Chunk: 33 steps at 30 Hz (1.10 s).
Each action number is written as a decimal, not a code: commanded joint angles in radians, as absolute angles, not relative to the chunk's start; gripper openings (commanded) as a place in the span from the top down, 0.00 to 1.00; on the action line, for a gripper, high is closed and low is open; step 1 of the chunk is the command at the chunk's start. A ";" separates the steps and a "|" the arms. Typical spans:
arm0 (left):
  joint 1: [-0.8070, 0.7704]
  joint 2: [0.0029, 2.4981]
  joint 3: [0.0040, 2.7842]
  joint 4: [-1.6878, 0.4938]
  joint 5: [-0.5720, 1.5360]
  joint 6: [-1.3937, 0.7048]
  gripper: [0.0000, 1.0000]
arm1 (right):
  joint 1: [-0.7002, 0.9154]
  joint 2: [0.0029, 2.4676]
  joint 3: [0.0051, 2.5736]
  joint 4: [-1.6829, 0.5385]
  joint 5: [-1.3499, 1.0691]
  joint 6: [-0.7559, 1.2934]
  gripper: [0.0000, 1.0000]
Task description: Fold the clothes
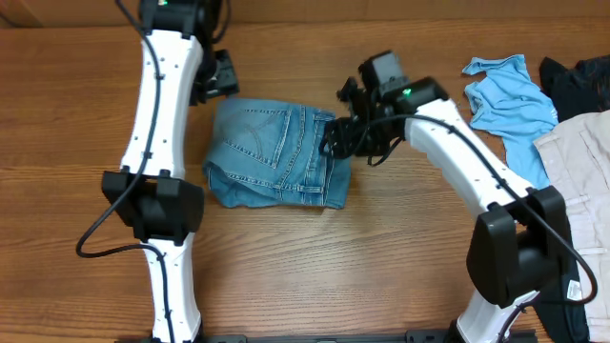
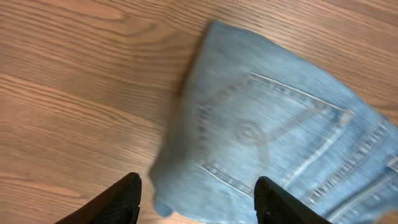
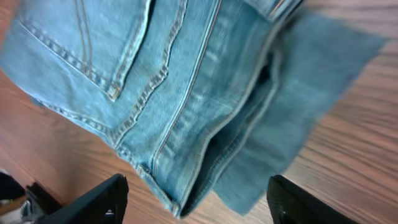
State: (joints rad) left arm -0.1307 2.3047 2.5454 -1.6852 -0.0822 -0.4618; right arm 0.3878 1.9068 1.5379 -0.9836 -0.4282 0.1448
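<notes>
Jeans folded compact, back pocket up, faded lt-blue; L tool & R tool both spread.

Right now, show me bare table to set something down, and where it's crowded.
Bare table left of the left arm, and a wide strip in front of the jeans between both arm bases. Crowded: the right edge, where a light-blue shirt, dark garment and beige garment pile beyond the right arm.

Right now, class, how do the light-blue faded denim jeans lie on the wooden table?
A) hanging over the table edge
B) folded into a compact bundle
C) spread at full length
B: the jeans form a compact bundle, with several layers stacked on one another.
</notes>
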 commanded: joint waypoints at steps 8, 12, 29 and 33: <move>-0.096 2.302 2.572 -1.690 -0.112 -0.409 0.38 | 0.412 1.989 1.414 -0.831 -0.617 0.183 0.24; -0.097 2.302 2.572 -1.690 -0.112 -0.380 0.39 | 0.413 2.022 1.414 -0.828 -0.614 0.183 0.24; -0.112 2.302 2.529 -1.690 -0.081 -0.336 0.85 | 0.315 2.010 1.522 -1.004 -0.448 0.171 0.96; -0.126 2.302 2.453 -1.690 -0.007 -0.336 0.94 | 0.308 2.011 1.513 -1.008 -0.422 0.148 0.96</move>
